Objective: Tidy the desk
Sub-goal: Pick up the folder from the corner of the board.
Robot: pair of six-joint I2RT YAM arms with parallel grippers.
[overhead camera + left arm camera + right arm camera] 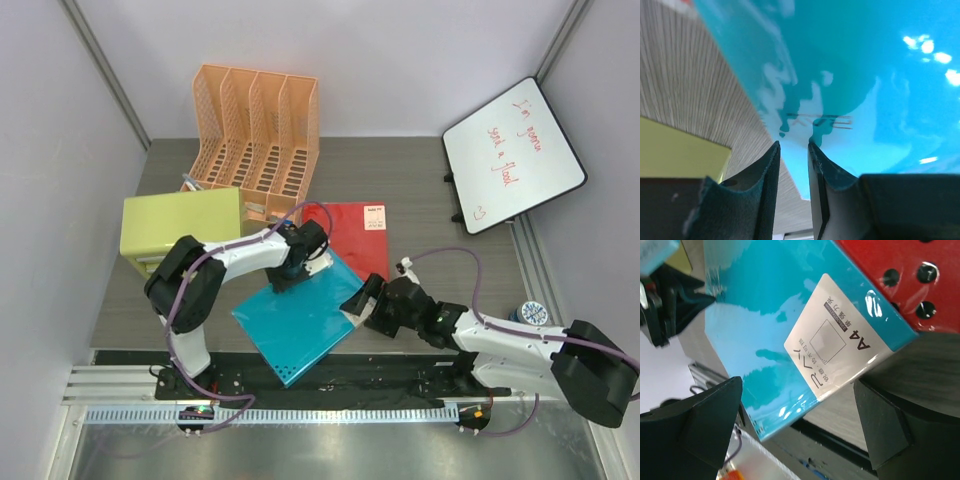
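On the dark wood-grain desk (420, 190) lies a teal folder pack (300, 320) with a white A4 label, its near corner over the black front strip. My left gripper (290, 275) is partly open at the pack's far left edge. In the left wrist view the jaws (794, 145) stand narrowly apart with the teal edge (865, 75) between them, above the desk (690, 90). At the pack's right corner my right gripper (358, 300) is open. In the right wrist view its fingers (800, 425) flank the labelled corner (830, 340) without touching it.
A red folder (355, 235) lies partly under the teal pack's far side. An orange mesh file rack (255, 125) stands at the back left, with a lime-green cabinet (180, 225) in front of it. A whiteboard (512, 155) leans at the back right. A small blue-and-white item (530, 312) sits at the right edge.
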